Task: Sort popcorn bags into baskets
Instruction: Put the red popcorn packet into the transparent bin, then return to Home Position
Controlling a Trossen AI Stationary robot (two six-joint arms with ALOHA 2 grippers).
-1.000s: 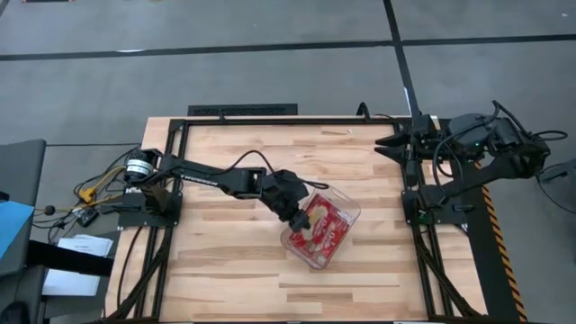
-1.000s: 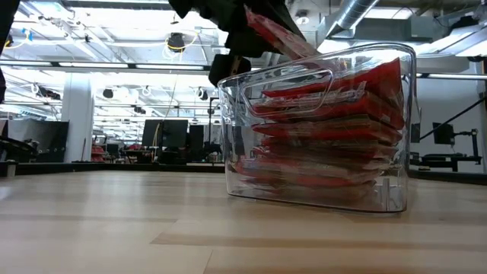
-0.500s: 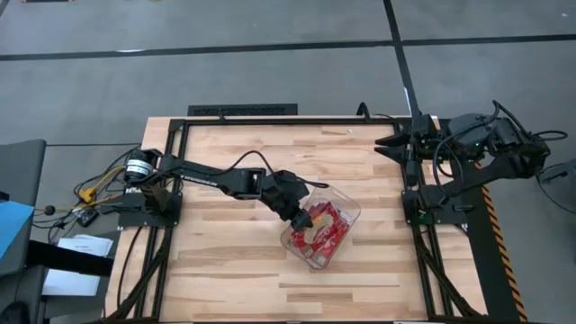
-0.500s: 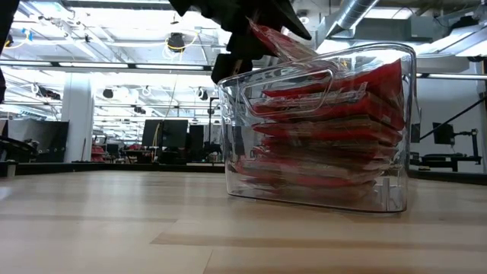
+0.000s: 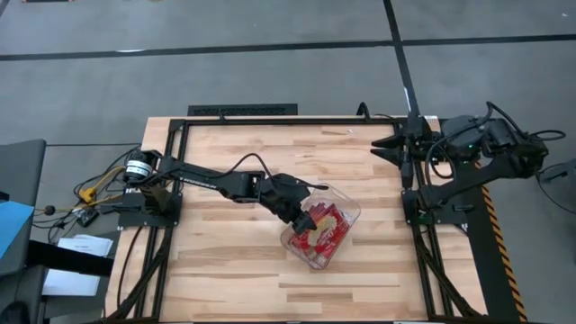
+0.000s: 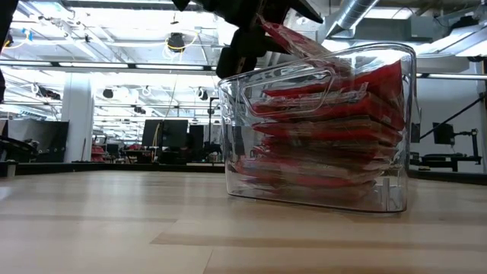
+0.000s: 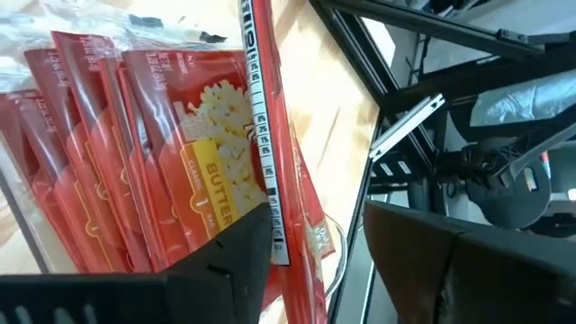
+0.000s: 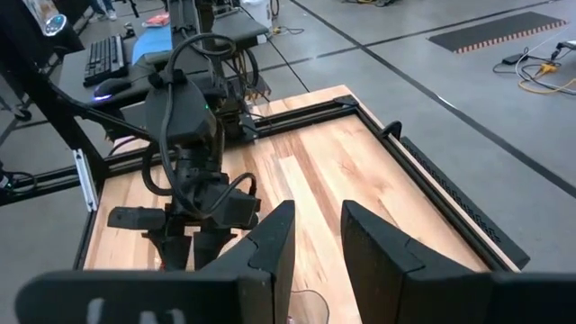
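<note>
A clear tub [image 5: 337, 214] stands mid-table, right of centre, filled with a stack of red popcorn bags [image 6: 327, 129]. One more bag [image 6: 293, 42] lies tilted on top of the stack, its upper end rising above the tub's rim. In the left wrist view this bag [image 7: 265, 135] shows edge-on between the fingers. My left gripper [image 5: 301, 219] hovers open over the tub's left end, fingers on either side of the bag's raised end. My right gripper [image 5: 389, 146] waits high at the table's far right edge, open and with nothing in it. My left gripper [image 7: 333, 261] has the tilted bag's raised end [image 7: 270, 216] lying along the inner side of one finger [image 7: 238, 256]; I cannot tell whether they touch. The other finger stands well clear of it. The bag's lower part rests on the stack in the tub.
A black frame [image 5: 243, 112] runs along the table's far edge and down both sides. Bare wood lies left of and in front of the tub [image 6: 319, 190]. Cables and boxes sit beyond the table's left edge [image 5: 90, 193].
My left gripper has opened above the tub and let go of the top bag, staying in place. The bag stays tilted on the stack, its raised end still between the fingers.
</note>
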